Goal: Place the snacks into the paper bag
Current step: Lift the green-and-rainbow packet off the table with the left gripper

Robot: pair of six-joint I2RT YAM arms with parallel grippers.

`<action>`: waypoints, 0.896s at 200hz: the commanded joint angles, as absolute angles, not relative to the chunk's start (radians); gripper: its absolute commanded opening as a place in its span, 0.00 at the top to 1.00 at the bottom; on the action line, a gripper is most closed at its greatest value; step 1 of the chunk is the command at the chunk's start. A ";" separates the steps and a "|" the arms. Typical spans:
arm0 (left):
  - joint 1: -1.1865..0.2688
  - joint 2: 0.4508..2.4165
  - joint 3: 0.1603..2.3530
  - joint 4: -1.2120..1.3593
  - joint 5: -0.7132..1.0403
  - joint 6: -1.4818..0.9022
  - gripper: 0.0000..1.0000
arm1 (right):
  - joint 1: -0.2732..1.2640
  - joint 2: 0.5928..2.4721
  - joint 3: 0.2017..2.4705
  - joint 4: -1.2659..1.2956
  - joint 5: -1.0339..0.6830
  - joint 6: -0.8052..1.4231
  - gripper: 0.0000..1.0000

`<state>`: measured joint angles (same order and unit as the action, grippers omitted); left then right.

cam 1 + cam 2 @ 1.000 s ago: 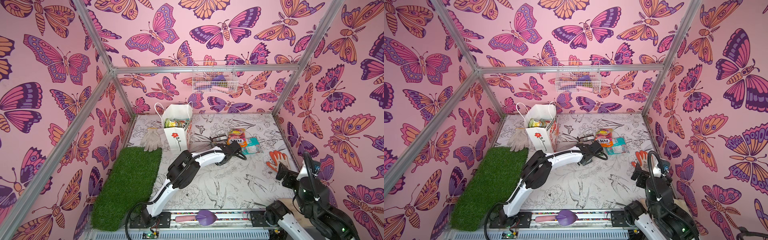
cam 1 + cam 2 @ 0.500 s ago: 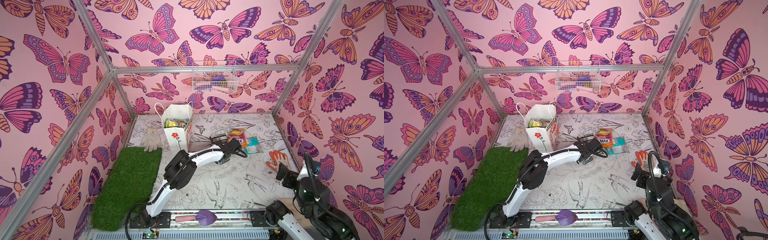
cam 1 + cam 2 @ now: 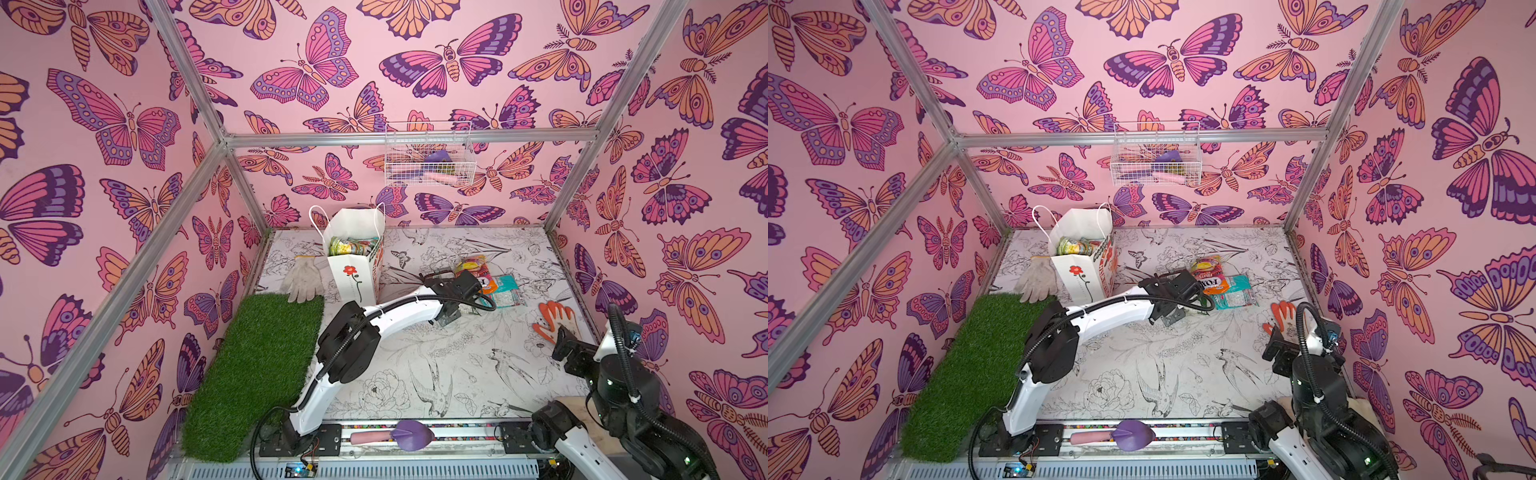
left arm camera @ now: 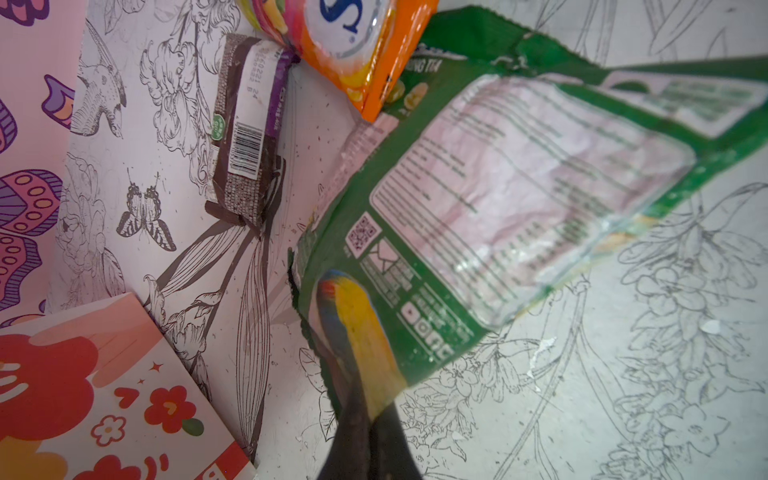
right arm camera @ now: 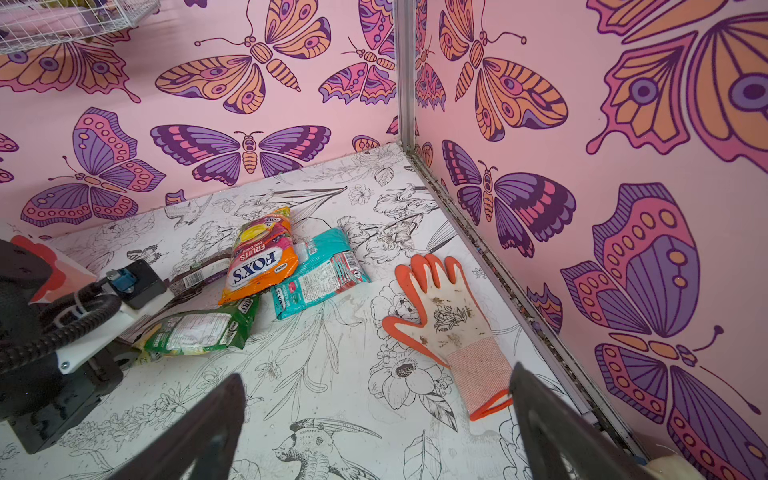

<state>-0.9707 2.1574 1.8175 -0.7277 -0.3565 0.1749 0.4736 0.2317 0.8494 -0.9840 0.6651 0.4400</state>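
Closing over the last second, my left gripper [image 4: 368, 399] now has its jaws pressed together on one corner of the green packet [image 4: 498, 199], while the arm's wrist has risen a little from the table [image 3: 415, 374]. The packet is well to the right of the paper bag [image 3: 353, 278], which stands upright at the back left with a few packets already showing in its mouth. The packet's far end sits tucked under the edge of the orange FOX'S bag [image 5: 259, 266]. A teal packet [image 5: 320, 278] lies just beside that bag, and a dark brown bar [image 4: 245, 137] rests on its other side.

I judge the green packet light, floppy and slick: thin crinkly film with loose contents, likely to sag and swing from a single corner. The flat sealed edge I have pinched looks the right place, since the film there is doubled and gives the jaws something firm. A hold on the puffed middle would probably slide off. The overlap with the orange bag may drag that bag along as I lift, so a slow peel upwards seems wise.

My right gripper [image 5: 376, 374] hangs spread wide and empty near the orange glove [image 5: 444, 316].
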 commanded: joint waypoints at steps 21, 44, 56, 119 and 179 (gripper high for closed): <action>-0.969 2.073 1.796 -0.715 -0.341 0.164 1.00 | 0.469 0.223 0.843 -0.976 0.676 0.433 0.01; -0.969 2.056 1.794 -0.714 -0.332 0.163 1.00 | 0.469 0.225 0.842 -0.976 0.675 0.433 0.01; -0.969 2.045 1.794 -0.713 -0.320 0.158 1.00 | 0.469 0.224 0.843 -0.977 0.675 0.433 0.01; -0.955 1.983 1.795 -0.708 -0.197 0.125 1.00 | 0.469 0.225 0.842 -0.975 0.673 0.432 0.01; -0.902 1.900 1.776 -0.678 0.027 0.040 1.00 | 0.469 0.225 0.842 -0.977 0.673 0.433 0.01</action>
<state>-0.9348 1.9728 1.8004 -0.7261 -0.1051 0.1032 0.4736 0.2317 0.8494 -0.9836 0.6647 0.4397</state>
